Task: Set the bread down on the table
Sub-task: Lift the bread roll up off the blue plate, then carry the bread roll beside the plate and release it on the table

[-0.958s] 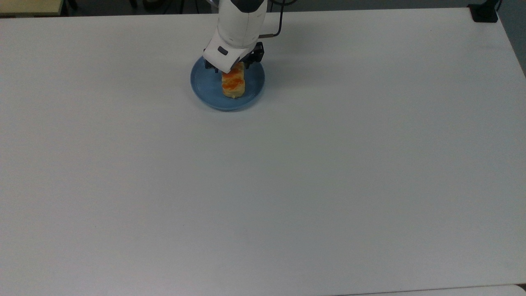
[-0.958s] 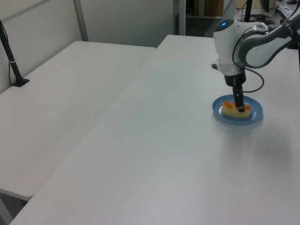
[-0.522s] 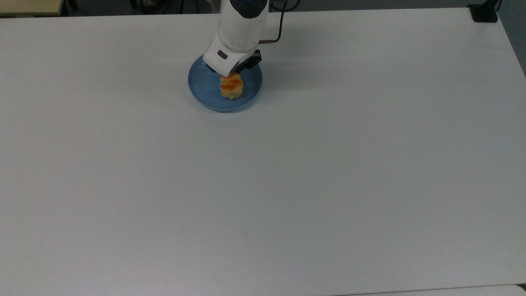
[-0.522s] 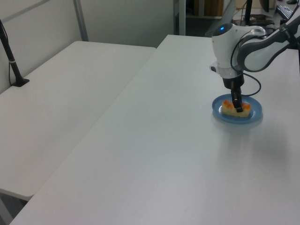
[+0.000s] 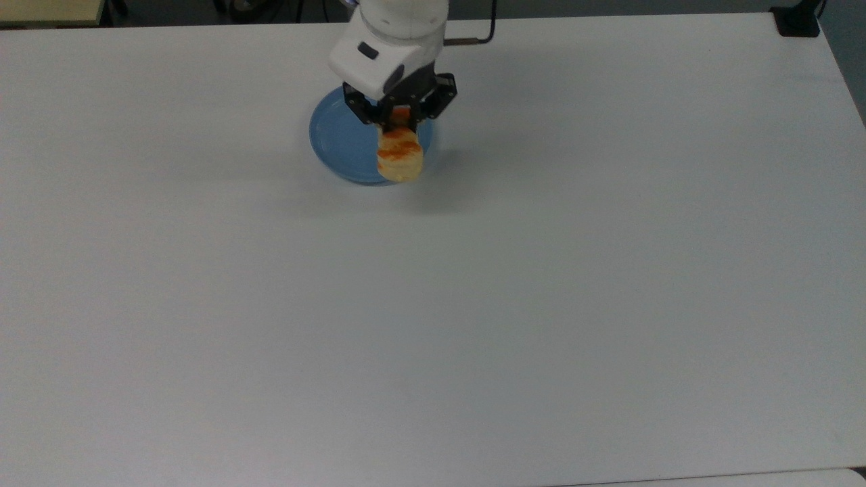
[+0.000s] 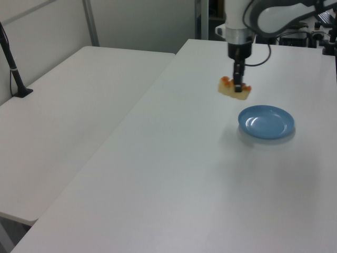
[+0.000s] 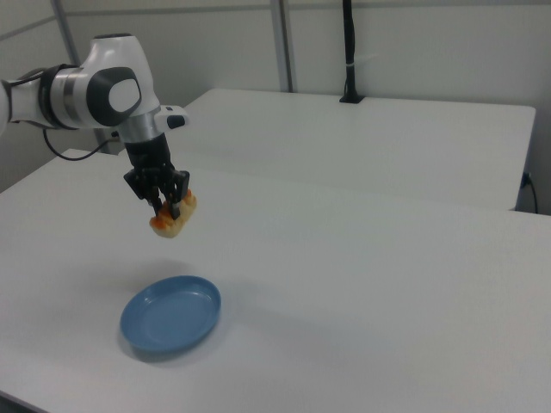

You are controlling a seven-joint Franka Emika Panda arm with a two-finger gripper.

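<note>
Bread (image 5: 399, 159) hangs in the air, pinched near its middle between the gripper (image 5: 400, 120) fingers, so the loaf hangs roughly level.

Going left to right in the top view: bare white table (image 5: 169, 284) first, then the blue plate (image 5: 342, 138), which sits bare, and over the plate's right edge the held loaf, with the arm's wrist above it. Further right the tabletop is open.

In the left view the bread (image 6: 234, 88) is well above the surface and to the left of the plate (image 6: 266, 122); in the right view it hangs above and behind the plate (image 7: 170, 313). The lift looks high enough to clear the plate's rim, likely for carrying sideways.

The grip may let the loaf swing or slip, so a gentle descent onto open table beside the plate seems the sensible remaining step.
</note>
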